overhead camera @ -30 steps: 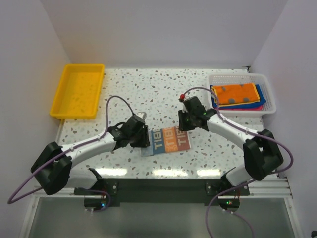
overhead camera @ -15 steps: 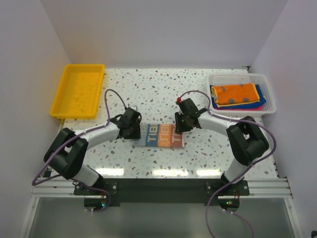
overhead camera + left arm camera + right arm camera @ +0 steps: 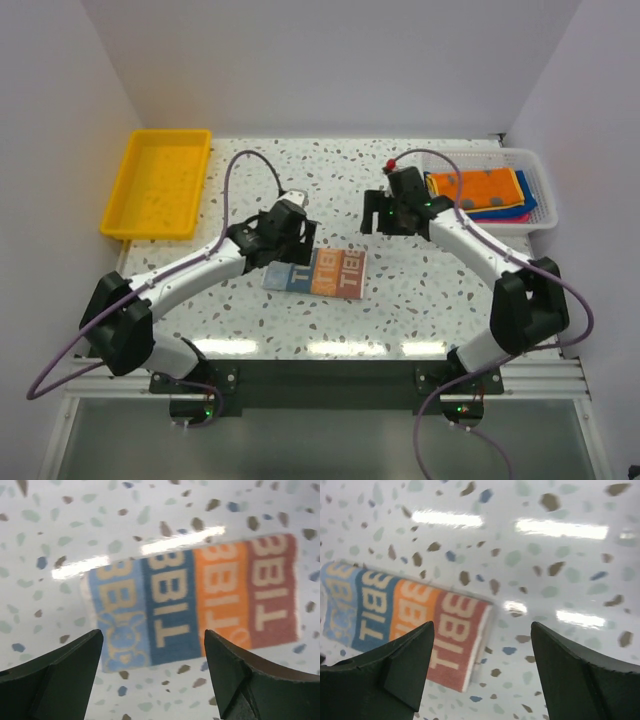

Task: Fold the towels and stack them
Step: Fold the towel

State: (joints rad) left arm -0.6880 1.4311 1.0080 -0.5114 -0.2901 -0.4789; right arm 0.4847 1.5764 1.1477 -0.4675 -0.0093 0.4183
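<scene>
A folded towel point(image 3: 317, 272) with blue, orange and red stripes and pale print lies flat on the speckled table. In the left wrist view the same towel point(image 3: 192, 600) lies below my raised left gripper point(image 3: 154, 672), whose jaws stand wide apart and empty. My left gripper point(image 3: 290, 222) hangs just behind the towel's left end. My right gripper point(image 3: 392, 212) hovers behind its right end, open and empty; the right wrist view shows the towel's point(image 3: 405, 625) red end under the right gripper point(image 3: 482, 672). Other towels point(image 3: 478, 192), orange with grey dots over blue and pink, lie in the white basket.
A white mesh basket point(image 3: 538, 190) stands at the back right. A yellow tray point(image 3: 160, 185) stands at the back left, nothing in it. Both arms reach over the middle of the table, cables looping above them.
Both grippers let go of the printed towel, opened wide and rose toward the back. The towel now lies folded flat, a little nearer the table's middle.
</scene>
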